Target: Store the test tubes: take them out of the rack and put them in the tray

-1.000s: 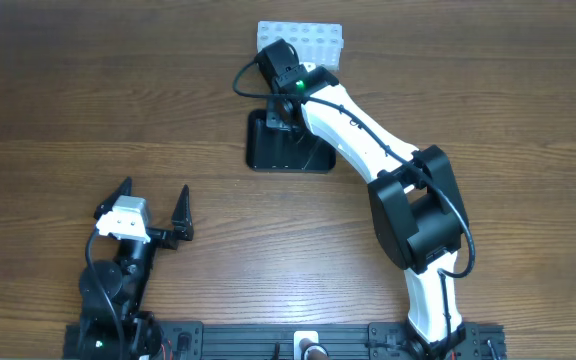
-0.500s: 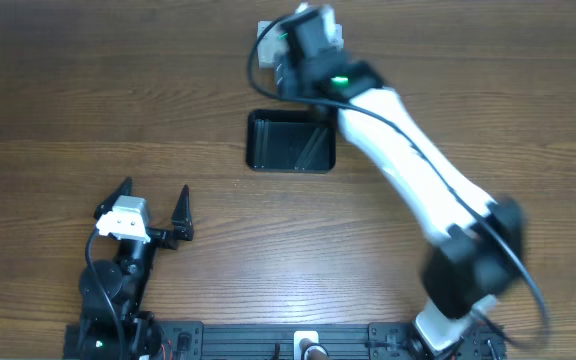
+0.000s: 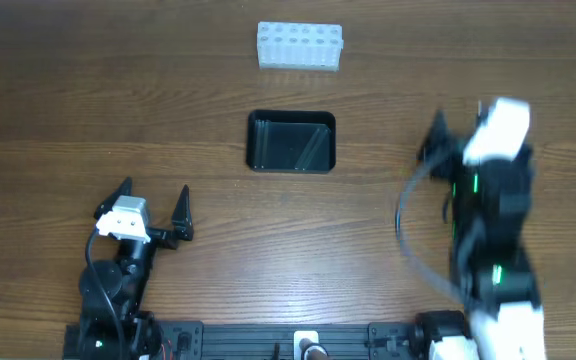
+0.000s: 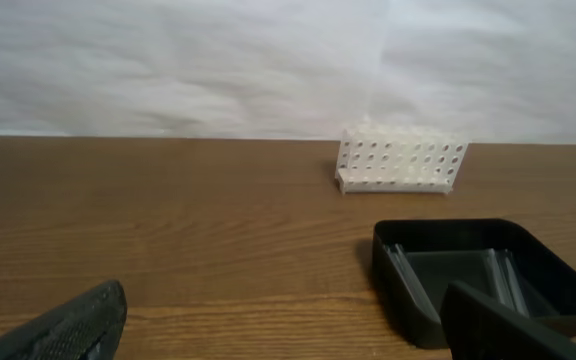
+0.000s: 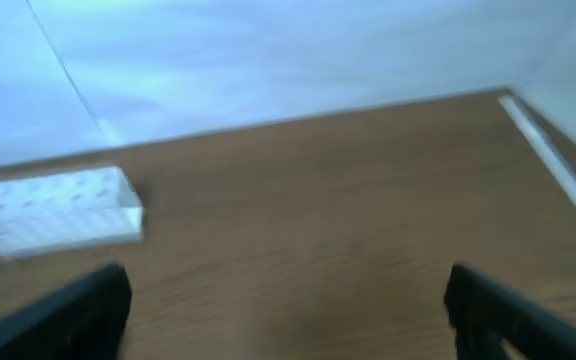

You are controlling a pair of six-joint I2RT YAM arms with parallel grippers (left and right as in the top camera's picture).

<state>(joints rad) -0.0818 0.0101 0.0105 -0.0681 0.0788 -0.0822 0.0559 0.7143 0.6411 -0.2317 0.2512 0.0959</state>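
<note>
Top view: white rack point(image 3: 300, 46) sits at the far edge of the wood table point(image 3: 68, 100). Black tray point(image 3: 291, 141) is nearer the arms' bases, apart from the rack w/ a strip of bare wood between. Clear test tubes point(image 3: 313, 150) lie flat inside the tray, slanted, along its left side and in its right half; exact count can't be told. Can't tell whether any tubes stand in the rack. Left gripper point(image 3: 151, 207) is low near its own base at the table's left, well apart from the tray, fingers spread wide w/ nothing between them. Left wrist view agrees, w/ tray and rack ahead of it. Right gripper point(image 5: 288, 318) is over the table's right side, well right of the tray and blurred in top view. Right wrist view has its fingers wide apart, holding nothing, w/ the rack farther off.
</note>
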